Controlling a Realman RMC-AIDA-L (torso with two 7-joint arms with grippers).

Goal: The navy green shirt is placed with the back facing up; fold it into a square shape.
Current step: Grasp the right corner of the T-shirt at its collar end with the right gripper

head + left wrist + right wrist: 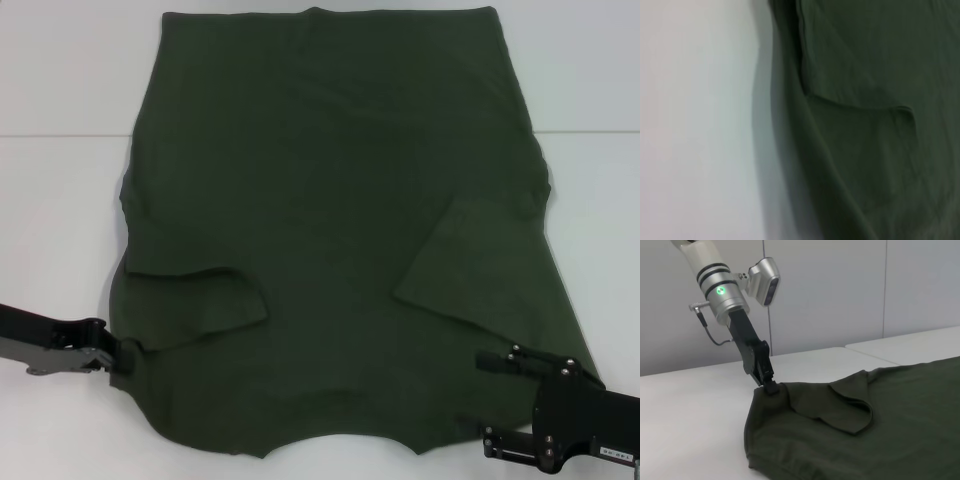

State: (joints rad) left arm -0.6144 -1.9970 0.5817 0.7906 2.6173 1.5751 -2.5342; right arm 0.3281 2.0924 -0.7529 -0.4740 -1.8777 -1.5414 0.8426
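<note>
Head view: navy green shirt [330, 230] fills frame centre on white surface [60, 200], sleeves folded inward. Left claw [128, 352] pinches lower-left shoulder edge; right claw [487, 398] open wide at lower right. Next likely: right claw moves clear to the right, left keeps its grip.

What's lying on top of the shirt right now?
Both sleeves are folded inward onto the shirt: one near the left end effector, one near the right end effector. Nothing else rests on it. Anything beneath stays hidden by cloth.
</note>
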